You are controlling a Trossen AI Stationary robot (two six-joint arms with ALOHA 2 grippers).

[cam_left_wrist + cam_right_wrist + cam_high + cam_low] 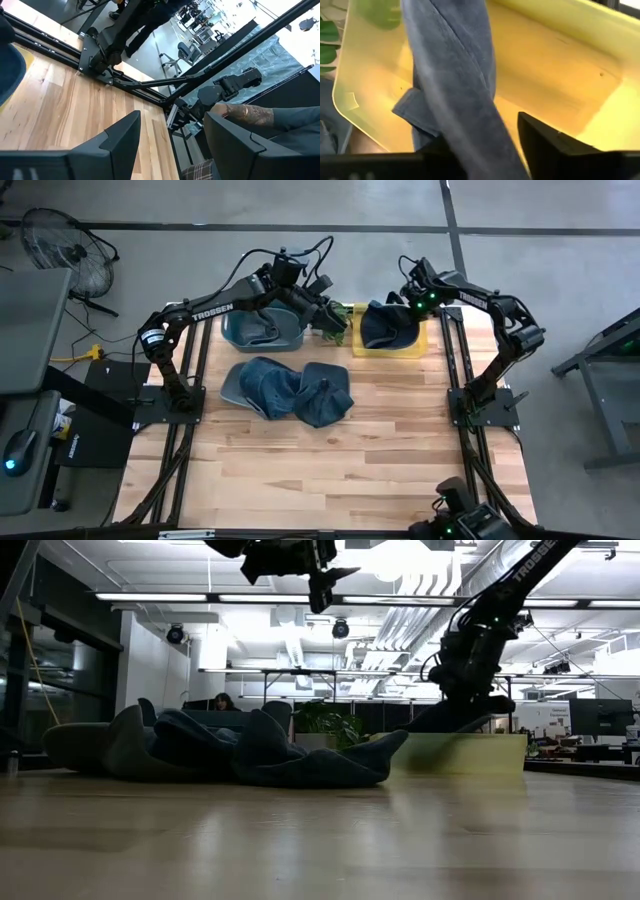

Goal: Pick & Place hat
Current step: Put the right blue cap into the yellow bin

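The right gripper is down over the yellow bin, and a dark blue hat hangs from it into the bin, and it is opening to let go of the cloth. The hat hangs clear of the bin's near wall in the right wrist view. As it lets go now, the hat should drop into the bin.

The left gripper hangs above the gap between the blue bin and the yellow one, fingers apart, nothing in them. The two grippers are near each other, so a swing from either could make them knock.

More hats sit heaped mid-table; how many, I can't count. One right fingertip is buried in cloth. A plant is half hidden behind the left arm.
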